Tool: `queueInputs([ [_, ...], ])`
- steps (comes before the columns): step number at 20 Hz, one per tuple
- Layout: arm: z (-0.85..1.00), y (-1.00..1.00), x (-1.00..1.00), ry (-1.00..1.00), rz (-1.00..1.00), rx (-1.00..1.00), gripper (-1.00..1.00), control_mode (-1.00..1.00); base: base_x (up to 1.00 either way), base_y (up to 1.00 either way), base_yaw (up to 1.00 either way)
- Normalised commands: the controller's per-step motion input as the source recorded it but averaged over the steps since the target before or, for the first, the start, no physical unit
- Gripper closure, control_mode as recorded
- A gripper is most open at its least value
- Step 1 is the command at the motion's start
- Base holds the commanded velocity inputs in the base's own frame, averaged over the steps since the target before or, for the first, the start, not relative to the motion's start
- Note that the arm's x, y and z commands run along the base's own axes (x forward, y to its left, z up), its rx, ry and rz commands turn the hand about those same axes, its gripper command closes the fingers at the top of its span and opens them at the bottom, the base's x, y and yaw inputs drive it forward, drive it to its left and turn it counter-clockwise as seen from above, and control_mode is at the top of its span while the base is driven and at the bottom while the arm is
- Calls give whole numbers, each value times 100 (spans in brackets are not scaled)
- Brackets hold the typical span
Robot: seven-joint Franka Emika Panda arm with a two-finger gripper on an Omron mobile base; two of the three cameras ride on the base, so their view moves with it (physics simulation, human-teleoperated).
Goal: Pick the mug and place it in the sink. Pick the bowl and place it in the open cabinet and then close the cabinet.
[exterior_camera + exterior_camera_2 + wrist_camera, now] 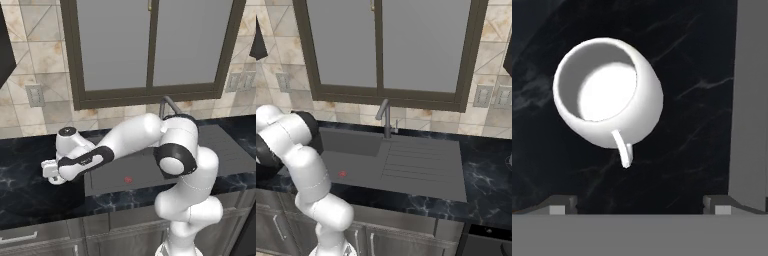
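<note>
1. Gripper [639,205]: fingers spread wide, holding nothing, poised over the black marble counter [682,125].
2. Mug [607,100]: white, upright on the counter between the fingertips' line, handle toward the gripper.
3. Sink [125,175]: dark grey basin just beside, red drain mark.
4. Faucet [385,117]: behind the basin.

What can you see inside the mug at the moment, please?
The mug stands on the dark marbled counter and looks empty: a bare pale bottom shows. Its near inner wall is hidden by the rim.

Both base views look forward and down from behind the arm, sharing the sink [150,170]; the hand view looks closely down at the desk [687,75].
</note>
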Motion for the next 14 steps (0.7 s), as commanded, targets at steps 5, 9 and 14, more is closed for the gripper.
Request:
queueInputs([
  [5,-18,3,7,1,0,0,-100,-100,0,0,0],
  [9,-16,4,12,0,0,0,-100,-100,0,0,0],
  [14,-5,13,14,0,0,0,-100,-100,0,0,0],
])
